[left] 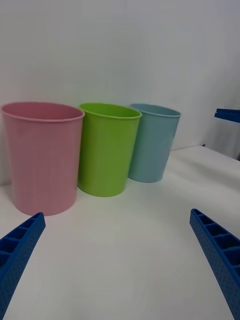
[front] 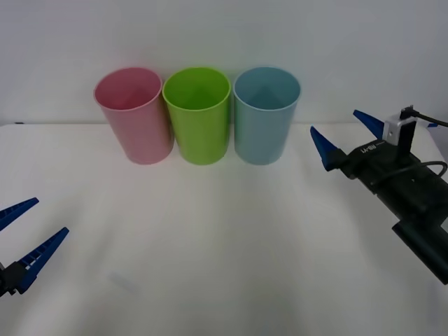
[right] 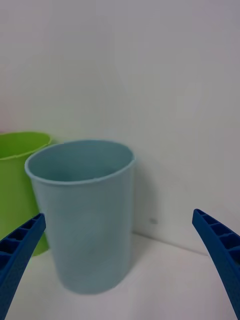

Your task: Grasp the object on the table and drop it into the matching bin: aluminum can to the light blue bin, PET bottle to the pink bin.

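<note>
The right claw (front: pixel 348 135) is spread wide and holds nothing; it hangs above the desk (front: pixel 224 252) just to the right of the blue bin (front: pixel 266 115), at about the height of its rim. The left claw (front: pixel 24 241) is also spread and empty, high over the desk's front left part, well apart from the bins. The pink bin (front: pixel 133 115), a green bin (front: pixel 198 115) and the blue bin stand upright in a close row at the back. I cannot tell where the can is.

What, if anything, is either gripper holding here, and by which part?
Nothing is held. The right gripper is open beside the light blue bin; the left gripper is open over the table, near its front left.
</note>
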Controlling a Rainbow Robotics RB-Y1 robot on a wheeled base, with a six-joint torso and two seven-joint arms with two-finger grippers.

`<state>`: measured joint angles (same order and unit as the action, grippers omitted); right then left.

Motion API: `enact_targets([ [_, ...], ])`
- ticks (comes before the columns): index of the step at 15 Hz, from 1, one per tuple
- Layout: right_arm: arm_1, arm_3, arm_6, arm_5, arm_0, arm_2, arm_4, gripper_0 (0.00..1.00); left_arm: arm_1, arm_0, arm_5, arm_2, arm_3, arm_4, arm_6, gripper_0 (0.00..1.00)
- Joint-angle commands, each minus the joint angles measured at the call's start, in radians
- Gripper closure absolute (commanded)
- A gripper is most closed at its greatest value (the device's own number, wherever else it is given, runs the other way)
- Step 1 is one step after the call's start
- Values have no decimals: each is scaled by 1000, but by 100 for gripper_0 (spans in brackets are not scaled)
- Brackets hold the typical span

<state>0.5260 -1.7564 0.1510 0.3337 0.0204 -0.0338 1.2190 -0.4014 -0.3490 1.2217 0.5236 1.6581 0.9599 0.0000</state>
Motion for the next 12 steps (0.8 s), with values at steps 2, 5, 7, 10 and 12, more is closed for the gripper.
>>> enact_targets([
  [2, -8, 0, -120, 185, -99, 95, -53, 0, 0, 0, 0, 0, 0, 0, 0, 0],
  [5, -8, 0, -223, 349, -191, 178, -104, 0, 0, 0, 0, 0, 0, 0, 0, 0],
  [7, -9, 0, -271, 450, -255, 230, -124, 0, 0, 0, 0, 0, 0, 0, 0, 0],
  [10, -9, 2, -278, 570, -332, 279, -151, 0, 0, 0, 0, 0, 0, 0, 0, 0],
  [12, -9, 2, -289, 636, -376, 311, -171, 0, 0, 0, 0, 0, 0, 0, 0, 0],
])
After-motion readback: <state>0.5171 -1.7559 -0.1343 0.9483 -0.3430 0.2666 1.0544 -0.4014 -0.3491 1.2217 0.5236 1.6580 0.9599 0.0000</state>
